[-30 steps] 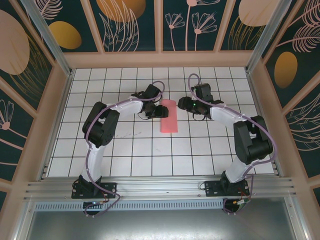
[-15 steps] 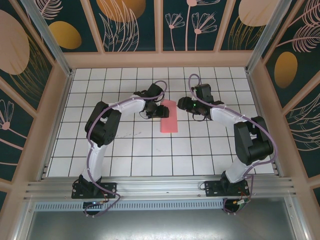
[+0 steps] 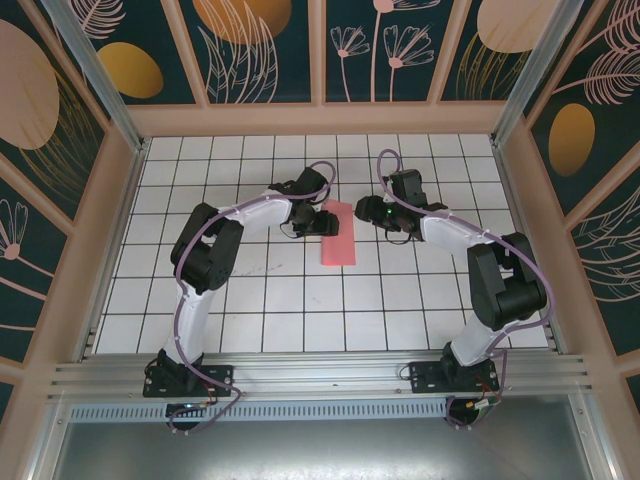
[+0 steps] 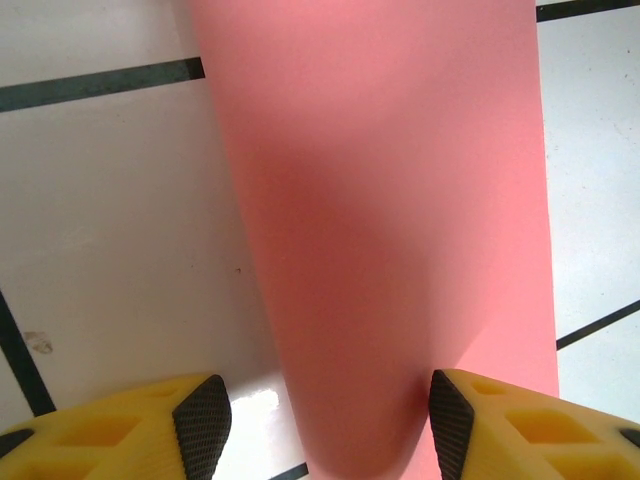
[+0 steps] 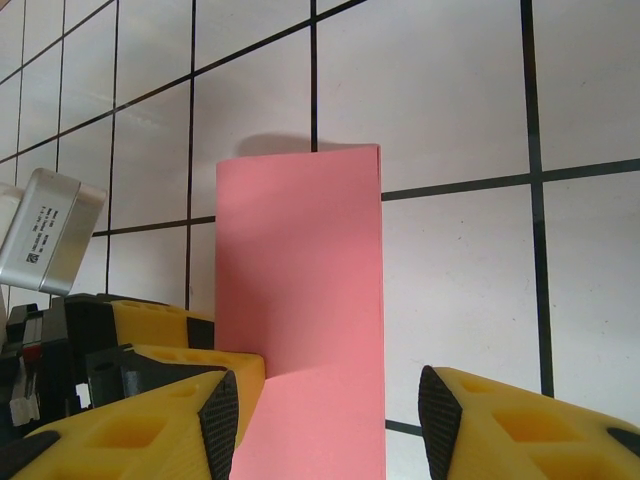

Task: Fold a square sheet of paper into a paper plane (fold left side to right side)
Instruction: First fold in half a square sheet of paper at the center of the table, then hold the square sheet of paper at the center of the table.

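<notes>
The square sheet of paper [image 3: 338, 235] lies folded in half as a narrow coral-red strip on the grid table, long axis running near to far. My left gripper [image 3: 316, 222] sits low at the strip's far left edge, open. In the left wrist view the rounded fold of the paper [image 4: 390, 220] bulges between the two pads, and my left gripper [image 4: 330, 425] does not pinch it. My right gripper [image 3: 368, 212] hovers at the far right end, open. In the right wrist view the paper [image 5: 300, 270] lies between the spread fingers of my right gripper [image 5: 330, 425].
The white grid table [image 3: 250, 300] is fenced by wooden walls [image 3: 320, 118] on three sides. The left gripper's yellow fingers [image 5: 150, 330] show beside the paper in the right wrist view, close to my right gripper. Open floor lies near the arm bases.
My left gripper has stayed almost in place at the paper's left side. The right arm has stayed almost still.
</notes>
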`<state>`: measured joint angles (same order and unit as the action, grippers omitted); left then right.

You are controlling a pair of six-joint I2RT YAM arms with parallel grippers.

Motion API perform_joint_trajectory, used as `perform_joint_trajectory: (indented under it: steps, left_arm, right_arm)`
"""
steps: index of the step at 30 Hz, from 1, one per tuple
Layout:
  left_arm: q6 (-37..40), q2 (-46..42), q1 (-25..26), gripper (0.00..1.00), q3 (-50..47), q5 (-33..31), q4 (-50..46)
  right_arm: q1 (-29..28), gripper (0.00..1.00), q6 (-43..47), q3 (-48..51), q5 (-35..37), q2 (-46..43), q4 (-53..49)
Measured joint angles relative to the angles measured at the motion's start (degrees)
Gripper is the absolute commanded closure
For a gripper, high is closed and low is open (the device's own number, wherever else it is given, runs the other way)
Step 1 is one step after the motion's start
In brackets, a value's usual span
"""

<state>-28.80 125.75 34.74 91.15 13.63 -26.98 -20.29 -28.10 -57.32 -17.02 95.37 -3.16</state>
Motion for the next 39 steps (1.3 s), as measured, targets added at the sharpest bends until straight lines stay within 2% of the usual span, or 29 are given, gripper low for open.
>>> perform_joint_trajectory:
  steps: [4,7,16,19,30,39]
  left_arm:
    - [0.00,0.22,0.00,0.39,0.31,0.00,-0.26]
    - [0.00,0.26,0.00,0.39,0.33,0.00,-0.31]
    - [0.00,0.26,0.00,0.39,0.48,-0.02,-0.52]
    - [0.02,0.42,0.00,0.39,0.74,-0.04,-0.79]
    - [0.04,0.70,0.00,0.39,1.42,-0.20,-1.57]
    - [0.07,0.81,0.09,0.39,1.66,-0.44,-1.88]
  right_arm:
    - [0.00,0.47,-0.52,0.00,-0.37,0.02,0.22]
    - [0.00,0.53,-0.81,0.00,-1.01,0.02,0.39]
    - [-0.26,0.83,-2.08,-1.03,-4.11,4.61,1.22]
    - [-0.81,0.88,-2.25,-2.08,-4.90,7.65,1.22]
    - [-2.75,0.90,-2.25,-5.66,-6.51,14.36,0.59]
    - [-3.04,0.90,-1.57,-6.88,-6.51,15.91,-1.66]
